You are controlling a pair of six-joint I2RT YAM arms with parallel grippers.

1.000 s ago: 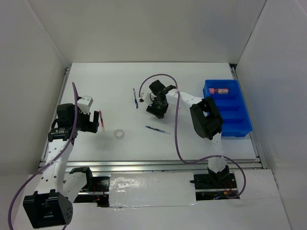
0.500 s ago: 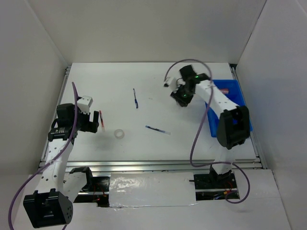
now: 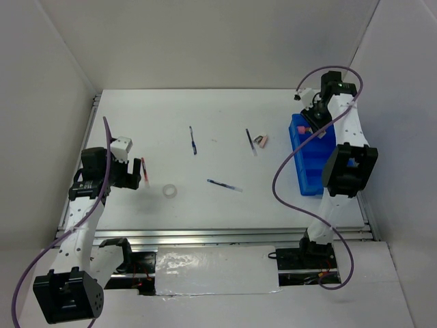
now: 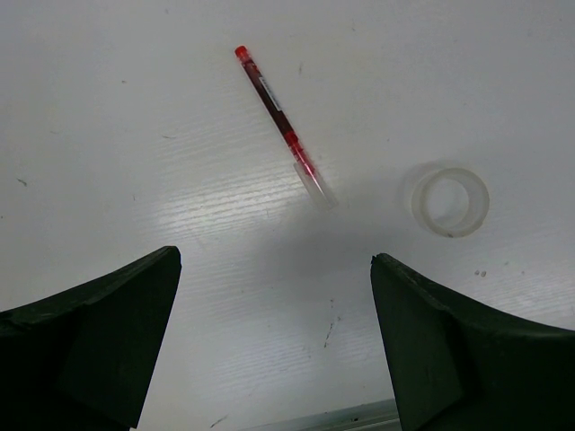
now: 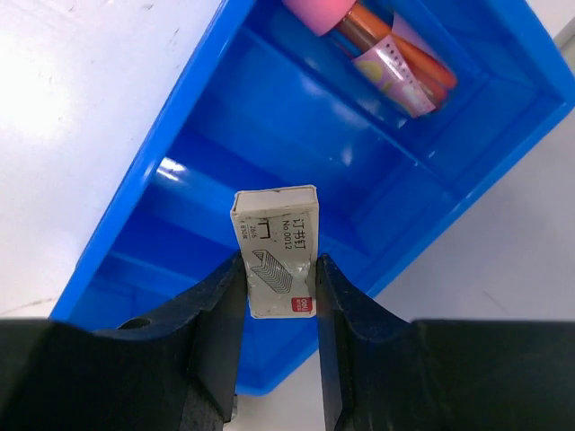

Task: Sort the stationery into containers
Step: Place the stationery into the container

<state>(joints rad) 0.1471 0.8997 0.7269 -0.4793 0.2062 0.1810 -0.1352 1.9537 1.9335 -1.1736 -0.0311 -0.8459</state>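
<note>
Over bin (image 5: 225, 126), pinches staple box (image 5: 275, 242) w/ R hand (image 5: 278, 269), above a bare compartment. Holds L hand (image 4: 274, 260) spread wide over counter (image 4: 135, 135), above red pen (image 4: 277, 121) & tape ring (image 4: 419, 205), lying apart.

The bin (image 5: 269, 117) is bright blue. The marker (image 5: 395, 65) in it has a pink cap, an orange body and a pink-and-yellow patterned label. The staple box (image 5: 277, 251) is pale grey with dark print, a drawing of staples and a red corner. The table (image 4: 135, 108) is white. The red pen (image 4: 274, 112) has a clear tip, the tape ring (image 4: 450, 200) is clear, and the cables (image 3: 283, 184) are purple.
</note>
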